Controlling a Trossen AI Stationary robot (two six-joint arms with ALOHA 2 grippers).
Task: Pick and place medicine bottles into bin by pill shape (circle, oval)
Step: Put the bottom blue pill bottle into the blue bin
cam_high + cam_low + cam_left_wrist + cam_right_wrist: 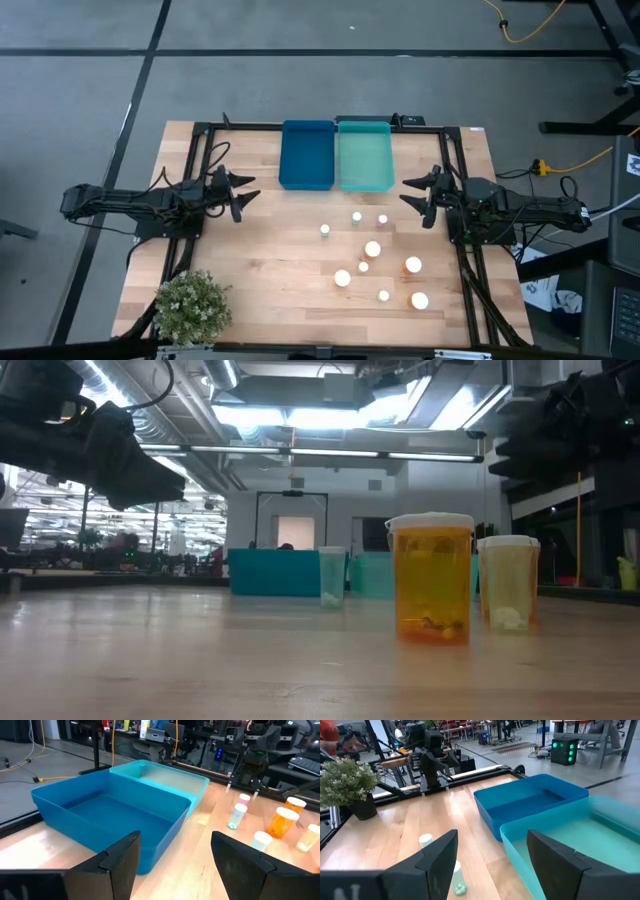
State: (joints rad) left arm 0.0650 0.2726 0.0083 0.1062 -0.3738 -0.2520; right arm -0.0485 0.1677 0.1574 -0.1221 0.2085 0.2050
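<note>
Several medicine bottles with white caps stand upright on the wooden table, right of its middle, among them a small one (325, 230), a wider one (372, 249) and an orange one (413, 265). The low view shows an amber bottle (433, 578) beside a paler one (508, 582). A blue bin (307, 155) and a teal bin (364, 155) sit side by side at the far edge. My left gripper (240, 192) hovers open left of the blue bin. My right gripper (415, 195) hovers open right of the teal bin. Nothing lies between either pair of fingers.
A potted plant (192, 305) stands at the table's near left corner. A black frame (200, 130) runs along the table's far and side edges. Bare wood stretches between the left gripper and the bottles.
</note>
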